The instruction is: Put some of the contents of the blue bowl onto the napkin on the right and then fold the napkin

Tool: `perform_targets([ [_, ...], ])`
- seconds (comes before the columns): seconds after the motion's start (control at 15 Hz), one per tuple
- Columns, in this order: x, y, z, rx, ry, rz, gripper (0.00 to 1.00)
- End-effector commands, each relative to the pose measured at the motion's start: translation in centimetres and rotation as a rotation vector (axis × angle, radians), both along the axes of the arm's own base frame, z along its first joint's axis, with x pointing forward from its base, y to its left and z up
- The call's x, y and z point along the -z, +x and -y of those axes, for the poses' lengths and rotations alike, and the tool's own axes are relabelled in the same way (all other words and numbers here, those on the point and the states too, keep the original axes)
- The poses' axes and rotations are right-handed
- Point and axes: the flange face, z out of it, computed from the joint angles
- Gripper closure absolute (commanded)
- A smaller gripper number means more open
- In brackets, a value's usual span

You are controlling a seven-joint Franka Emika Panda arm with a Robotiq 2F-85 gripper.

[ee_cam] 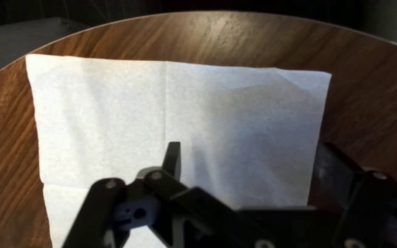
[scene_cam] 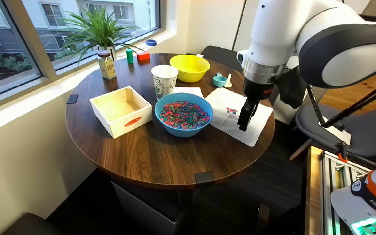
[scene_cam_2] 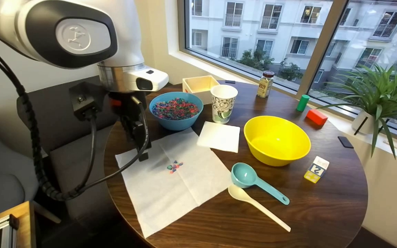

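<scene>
The light-blue bowl (scene_cam: pixel 184 133) stands on the round table and also shows in an exterior view (scene_cam_2: pixel 176 124). It holds a heap of tiny multicoloured bits (scene_cam: pixel 184 115). The white napkin (scene_cam_2: pixel 171 203) lies unfolded and flat beside it, with crease lines. A small cluster of the bits (scene_cam_2: pixel 174 167) lies near its middle. My gripper (scene_cam: pixel 242 125) points down above the napkin, on the side near the table edge. In the wrist view its fingers (ee_cam: pixel 250 158) are wide apart with nothing between them. The napkin (ee_cam: pixel 115 131) lies below; bowl and bits are out of that view.
A smaller folded white napkin (scene_cam_2: pixel 219 136), a paper cup (scene_cam_2: pixel 223 103) and a yellow bowl (scene_cam_2: pixel 277 144) stand near the blue bowl. A teal scoop (scene_cam_2: pixel 244 175) and a cream spoon (scene_cam_2: pixel 258 208) lie by the napkin's corner. A wooden box (scene_cam: pixel 132 122) stands beyond the blue bowl.
</scene>
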Motion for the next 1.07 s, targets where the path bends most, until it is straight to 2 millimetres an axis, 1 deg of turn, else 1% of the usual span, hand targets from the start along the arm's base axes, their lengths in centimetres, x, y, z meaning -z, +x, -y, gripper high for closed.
perform_targets([
  [0.0,0.9,0.1,-1.1,-0.034,-0.029,-0.012,0.00],
  [0.6,2.6,1.3,-1.6,-0.026,-0.067,0.016,0.00],
  [1.0,3.0,2.6,-2.6,0.014,-0.050,0.028,0.00],
])
